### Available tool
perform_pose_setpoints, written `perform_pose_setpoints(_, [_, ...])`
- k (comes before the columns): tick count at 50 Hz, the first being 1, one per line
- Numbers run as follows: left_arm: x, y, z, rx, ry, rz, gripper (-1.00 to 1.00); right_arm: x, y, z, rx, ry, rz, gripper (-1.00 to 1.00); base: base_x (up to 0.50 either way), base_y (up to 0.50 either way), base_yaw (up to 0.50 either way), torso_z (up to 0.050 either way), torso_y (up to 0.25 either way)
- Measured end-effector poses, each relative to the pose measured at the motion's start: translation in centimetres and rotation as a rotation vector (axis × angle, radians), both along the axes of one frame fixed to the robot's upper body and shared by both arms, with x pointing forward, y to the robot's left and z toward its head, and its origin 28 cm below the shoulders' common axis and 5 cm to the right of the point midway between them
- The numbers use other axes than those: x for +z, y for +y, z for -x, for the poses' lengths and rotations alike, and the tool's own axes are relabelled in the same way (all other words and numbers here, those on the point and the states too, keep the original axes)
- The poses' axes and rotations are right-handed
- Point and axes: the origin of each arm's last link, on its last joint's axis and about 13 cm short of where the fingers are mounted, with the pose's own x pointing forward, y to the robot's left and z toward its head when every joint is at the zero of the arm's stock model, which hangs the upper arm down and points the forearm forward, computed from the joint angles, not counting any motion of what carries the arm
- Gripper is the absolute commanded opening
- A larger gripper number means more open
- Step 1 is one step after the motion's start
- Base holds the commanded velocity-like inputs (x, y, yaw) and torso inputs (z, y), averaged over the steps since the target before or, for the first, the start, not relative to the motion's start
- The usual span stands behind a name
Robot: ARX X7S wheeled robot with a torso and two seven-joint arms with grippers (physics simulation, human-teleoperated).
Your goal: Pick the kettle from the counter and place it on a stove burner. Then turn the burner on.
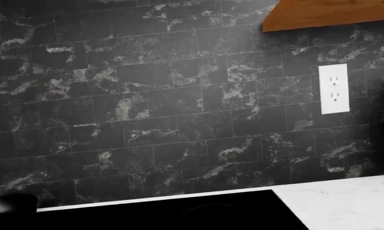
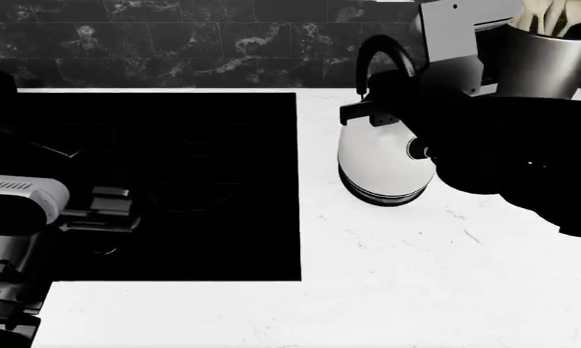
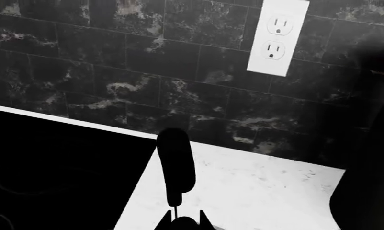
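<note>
Left wrist view: we see dark wall tiles, a wall socket [image 1: 333, 89], cooktop [image 1: 179, 213] edge; fingers unseen, cannot tell. Head view: kettle [image 2: 382, 163] upright on the counter [image 2: 368, 290], just beside the cooktop; right arm [image 2: 513, 148] hides its gripper. Right wrist view: kettle handle close ahead; grip unclear.

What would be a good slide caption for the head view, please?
White kettle standing on the counter beside the black cooktop, right arm close by.

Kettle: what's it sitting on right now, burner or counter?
The kettle stands on the white counter, beside the black cooktop, not on any burner ring. Its right side and the counter past it are hidden by the right arm.
</note>
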Motion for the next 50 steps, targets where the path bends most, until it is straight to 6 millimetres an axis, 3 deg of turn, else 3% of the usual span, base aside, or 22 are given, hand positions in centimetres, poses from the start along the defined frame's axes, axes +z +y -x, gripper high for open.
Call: perform_pose_setpoints(50, [-0.18, 0.18, -0.24, 0.01, 0.005, 0.001, 1.0, 0.1, 0.8, -0.73, 0.04, -0.021, 0.011, -1.0, 0.0, 0.46, 0.0, 0.0, 0.001])
